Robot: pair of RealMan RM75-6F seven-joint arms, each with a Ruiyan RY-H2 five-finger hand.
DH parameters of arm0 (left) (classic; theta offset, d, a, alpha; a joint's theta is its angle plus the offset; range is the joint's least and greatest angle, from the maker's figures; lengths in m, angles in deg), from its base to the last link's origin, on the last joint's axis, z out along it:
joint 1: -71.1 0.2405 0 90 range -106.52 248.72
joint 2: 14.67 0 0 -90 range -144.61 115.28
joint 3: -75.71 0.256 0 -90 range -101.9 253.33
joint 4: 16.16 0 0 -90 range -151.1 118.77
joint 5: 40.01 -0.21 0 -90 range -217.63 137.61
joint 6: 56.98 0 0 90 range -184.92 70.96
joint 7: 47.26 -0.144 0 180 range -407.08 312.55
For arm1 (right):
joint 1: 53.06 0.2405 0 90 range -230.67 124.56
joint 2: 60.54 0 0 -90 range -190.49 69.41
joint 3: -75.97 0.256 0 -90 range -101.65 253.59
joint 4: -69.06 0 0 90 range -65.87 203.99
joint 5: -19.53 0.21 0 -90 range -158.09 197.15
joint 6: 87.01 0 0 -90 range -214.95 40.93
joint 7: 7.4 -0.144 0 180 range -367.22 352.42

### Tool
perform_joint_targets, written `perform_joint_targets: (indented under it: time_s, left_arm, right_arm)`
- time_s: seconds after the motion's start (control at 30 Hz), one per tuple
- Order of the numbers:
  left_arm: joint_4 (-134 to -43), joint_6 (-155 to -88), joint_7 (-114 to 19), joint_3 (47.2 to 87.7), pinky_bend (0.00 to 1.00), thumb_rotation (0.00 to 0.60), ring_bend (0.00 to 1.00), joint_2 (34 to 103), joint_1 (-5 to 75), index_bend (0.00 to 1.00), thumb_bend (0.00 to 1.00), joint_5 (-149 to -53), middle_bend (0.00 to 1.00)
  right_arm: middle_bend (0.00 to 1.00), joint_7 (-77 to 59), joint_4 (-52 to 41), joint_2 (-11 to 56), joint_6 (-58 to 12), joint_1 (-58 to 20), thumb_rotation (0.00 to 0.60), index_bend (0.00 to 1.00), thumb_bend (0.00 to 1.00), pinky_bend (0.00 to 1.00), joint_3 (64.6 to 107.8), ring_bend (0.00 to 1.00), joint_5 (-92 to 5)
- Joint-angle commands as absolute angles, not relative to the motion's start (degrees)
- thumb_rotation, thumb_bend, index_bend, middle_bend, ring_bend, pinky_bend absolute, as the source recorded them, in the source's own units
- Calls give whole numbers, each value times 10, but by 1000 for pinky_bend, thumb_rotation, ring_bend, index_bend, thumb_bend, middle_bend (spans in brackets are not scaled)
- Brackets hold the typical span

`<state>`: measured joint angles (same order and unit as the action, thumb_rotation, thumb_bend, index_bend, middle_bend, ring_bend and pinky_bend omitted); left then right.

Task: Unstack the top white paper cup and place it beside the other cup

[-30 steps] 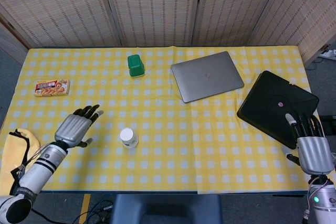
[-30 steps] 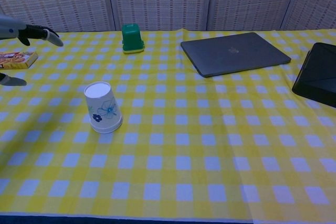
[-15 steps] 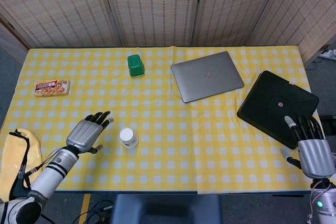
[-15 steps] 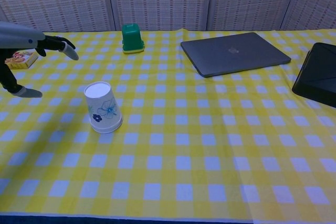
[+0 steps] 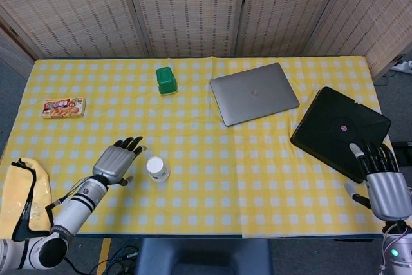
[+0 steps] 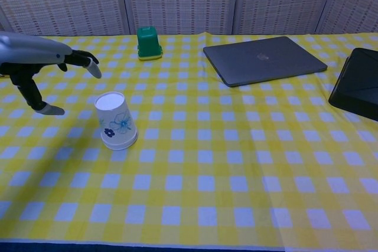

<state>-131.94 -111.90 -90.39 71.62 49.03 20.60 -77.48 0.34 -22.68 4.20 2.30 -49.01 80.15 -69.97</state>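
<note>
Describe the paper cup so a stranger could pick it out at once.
On the yellow checked tablecloth, look at the near left part, just beside the left hand. The white paper cup stands upside down there, with a blue flower print on its side. It is the only white thing on the cloth.

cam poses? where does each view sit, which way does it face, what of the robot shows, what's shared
Head view: high above the near table edge, looking steeply down on the whole table; shows left hand with forearm, and right hand.
Chest view: low at the near edge, facing across toward the screens; shows only the left hand.
Shared: paper cup, green container, laptop, left hand.
</note>
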Motion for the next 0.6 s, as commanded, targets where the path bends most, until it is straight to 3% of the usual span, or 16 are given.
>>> perform_joint_targets:
  time_s: [0.03, 0.6]
  left_arm:
    - [-1316, -1120, -912, 720, 184, 600, 0, 497, 192, 168, 321, -758, 0]
    - [-1311, -1149, -951, 730, 183, 600, 0, 551, 123, 199, 321, -687, 0]
  right_arm:
    - [0, 3, -227, 41, 24, -491, 600, 61, 223, 0, 802, 0, -700]
    - [0, -5, -227, 35, 24, -492, 600, 61, 223, 0, 796, 0, -710]
